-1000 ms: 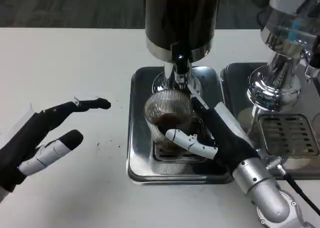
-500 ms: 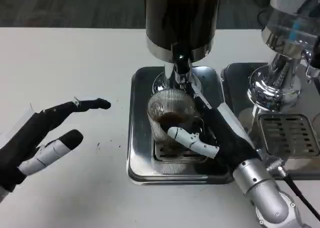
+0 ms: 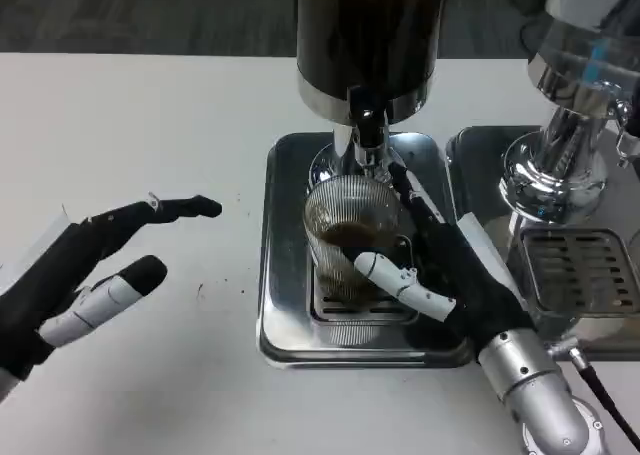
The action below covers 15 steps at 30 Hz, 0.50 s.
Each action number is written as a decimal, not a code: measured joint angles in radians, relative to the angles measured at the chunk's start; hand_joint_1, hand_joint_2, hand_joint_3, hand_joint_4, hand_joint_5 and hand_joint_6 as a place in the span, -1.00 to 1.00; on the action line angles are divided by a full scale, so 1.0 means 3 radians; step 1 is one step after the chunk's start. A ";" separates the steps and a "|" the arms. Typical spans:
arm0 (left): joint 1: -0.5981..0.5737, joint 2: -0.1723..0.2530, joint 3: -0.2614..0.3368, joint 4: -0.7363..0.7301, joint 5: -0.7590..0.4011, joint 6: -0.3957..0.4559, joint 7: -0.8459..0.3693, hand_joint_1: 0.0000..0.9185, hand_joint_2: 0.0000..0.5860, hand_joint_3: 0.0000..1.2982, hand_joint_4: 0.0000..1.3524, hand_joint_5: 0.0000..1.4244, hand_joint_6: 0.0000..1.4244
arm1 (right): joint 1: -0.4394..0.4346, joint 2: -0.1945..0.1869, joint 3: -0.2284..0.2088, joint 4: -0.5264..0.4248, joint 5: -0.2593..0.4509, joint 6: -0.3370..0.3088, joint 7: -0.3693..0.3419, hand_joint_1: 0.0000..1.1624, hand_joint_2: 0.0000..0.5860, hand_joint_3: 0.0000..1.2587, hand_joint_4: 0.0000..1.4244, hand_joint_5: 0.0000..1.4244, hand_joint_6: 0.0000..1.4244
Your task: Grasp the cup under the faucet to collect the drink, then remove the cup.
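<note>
We've got a white table (image 3: pixel 130 125) with a dark dispenser (image 3: pixel 368 35) at top centre, standing at the back of a steel tray (image 3: pixel 285 315). A second machine (image 3: pixel 575 125) sits to the right on its own tray (image 3: pixel 470 150) with a slotted grate (image 3: pixel 575 270). Our left hand (image 3: pixel 85 275) hovers over bare table well left of the tray, fingers apart, holding nothing. Our right hand (image 3: pixel 440 275) is over the tray, wrapped round the right side of the cup (image 3: pixel 350 230), a white finger (image 3: pixel 400 283) lying across the cup's front. The cup is ribbed clear glass, upright on the tray's drip grate (image 3: pixel 350 310), right under the faucet (image 3: pixel 362 140), with dark drink in it. A few dark specks (image 3: pixel 215 290) lie on the table between the left hand and the tray.
</note>
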 measured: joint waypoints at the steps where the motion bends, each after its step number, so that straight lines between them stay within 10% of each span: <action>1: -0.0001 0.0001 0.0000 0.0008 0.0000 0.0000 -0.0003 -1.00 -0.65 -0.43 -0.62 -0.71 -0.74 | 0.0005 0.0001 -0.0005 -0.0003 0.0001 -0.0002 -0.0001 -0.19 -0.18 -1.00 -1.00 -1.00 -1.00; 15: -0.0002 0.0005 0.0000 0.0028 -0.0001 0.0000 -0.0012 -1.00 -0.65 -0.43 -0.60 -0.71 -0.74 | 0.0069 -0.0035 -0.0120 -0.0101 0.0068 -0.0006 0.0015 -0.25 -0.18 -1.00 -1.00 -1.00 -1.00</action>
